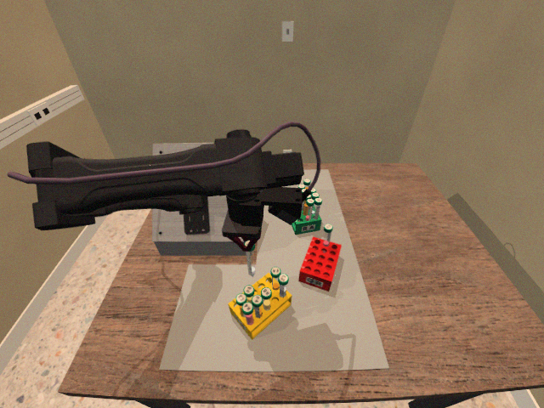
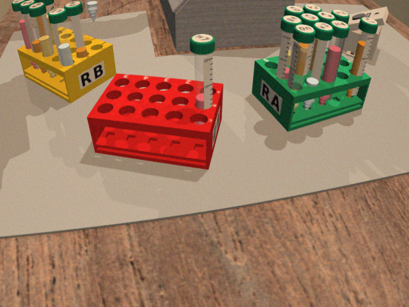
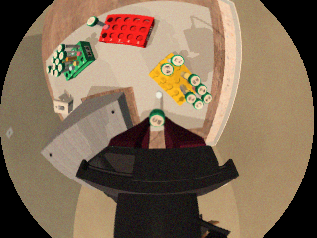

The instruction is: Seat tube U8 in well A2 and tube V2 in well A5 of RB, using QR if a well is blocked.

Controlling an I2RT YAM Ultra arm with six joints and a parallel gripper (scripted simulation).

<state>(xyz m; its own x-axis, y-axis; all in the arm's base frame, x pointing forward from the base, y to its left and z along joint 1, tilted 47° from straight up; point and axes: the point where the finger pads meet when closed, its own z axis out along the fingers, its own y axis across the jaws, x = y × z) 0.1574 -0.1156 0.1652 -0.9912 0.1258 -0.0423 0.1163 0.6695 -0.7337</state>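
Observation:
My gripper [image 1: 248,244] is shut on a green-capped tube [image 1: 251,262] with pale grey content and holds it upright in the air, just behind the yellow rack RB [image 1: 263,310]. The tube's tip also shows in the exterior view [image 2: 92,7] and its cap in the wrist view [image 3: 158,118]. I cannot read its label. RB [image 2: 66,62] holds several capped tubes. The green rack RA [image 2: 310,92] holds several tubes on the far right of the mat. The red rack QR [image 2: 154,119] holds one tube, M7 [image 2: 202,71], in the middle well of an end column.
A grey box [image 1: 189,219] that carries the arm's base stands behind the mat. A small tan box [image 2: 369,16] sits behind RA. The three racks stand apart from one another on the grey mat [image 1: 272,307].

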